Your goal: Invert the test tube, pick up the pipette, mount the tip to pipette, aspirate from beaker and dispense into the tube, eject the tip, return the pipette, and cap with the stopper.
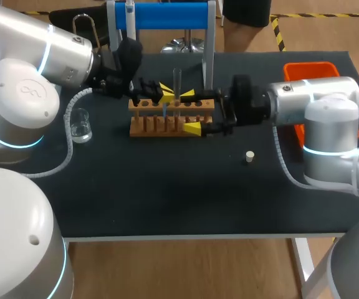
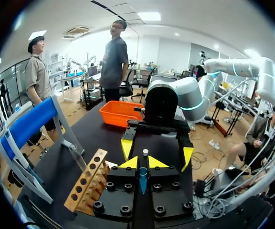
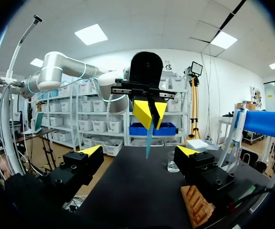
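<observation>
The blue pipette tip hangs vertical, pinched in the left pincer (image 1: 166, 91) just over the wooden rack (image 1: 167, 123). The right pincer (image 1: 192, 112) (spread wide, holding nothing) faces it. The stopper (image 1: 249, 156) lies well apart on the dark surface (image 1: 167, 193).

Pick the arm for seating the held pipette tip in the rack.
Left, probably: the left gripper is shut on the pipette tip over the rack; the right gripper is open and empty.

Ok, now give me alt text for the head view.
The left gripper holds a blue pipette tip above the wooden rack, with the open right gripper at the rack's right end. A beaker and a stopper sit on the table.
</observation>
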Motion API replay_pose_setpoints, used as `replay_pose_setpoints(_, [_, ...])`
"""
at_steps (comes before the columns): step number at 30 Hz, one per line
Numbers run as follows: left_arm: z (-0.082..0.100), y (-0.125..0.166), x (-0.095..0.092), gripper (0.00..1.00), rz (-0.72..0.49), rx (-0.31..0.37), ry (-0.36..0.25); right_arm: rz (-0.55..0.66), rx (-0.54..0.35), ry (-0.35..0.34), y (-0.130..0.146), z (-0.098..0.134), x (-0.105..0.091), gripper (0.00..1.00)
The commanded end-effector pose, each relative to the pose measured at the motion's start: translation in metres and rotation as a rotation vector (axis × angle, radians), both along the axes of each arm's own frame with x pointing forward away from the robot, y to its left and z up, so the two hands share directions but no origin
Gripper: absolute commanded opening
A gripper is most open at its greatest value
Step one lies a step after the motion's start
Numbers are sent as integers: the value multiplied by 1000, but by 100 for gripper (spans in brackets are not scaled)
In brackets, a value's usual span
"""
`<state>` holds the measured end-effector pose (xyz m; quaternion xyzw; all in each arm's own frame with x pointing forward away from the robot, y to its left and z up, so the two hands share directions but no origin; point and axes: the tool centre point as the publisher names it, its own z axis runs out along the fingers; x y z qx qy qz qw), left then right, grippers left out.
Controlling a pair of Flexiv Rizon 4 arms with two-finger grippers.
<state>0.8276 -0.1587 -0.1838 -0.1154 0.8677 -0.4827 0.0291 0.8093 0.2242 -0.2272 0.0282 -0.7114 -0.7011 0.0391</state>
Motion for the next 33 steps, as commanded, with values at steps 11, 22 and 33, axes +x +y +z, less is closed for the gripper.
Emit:
replay_pose_setpoints(11, [5,-2,-8,0,-13,-5,-54,8,28,5,19,6,-4,100])
replay_pose_setpoints(22, [5,-3,-8,0,-18,8,-46,8,40,13,31,9,0,100])
replay_pose_setpoints(33, [5,-3,-8,0,-18,8,-46,20,44,15,41,11,1,100])
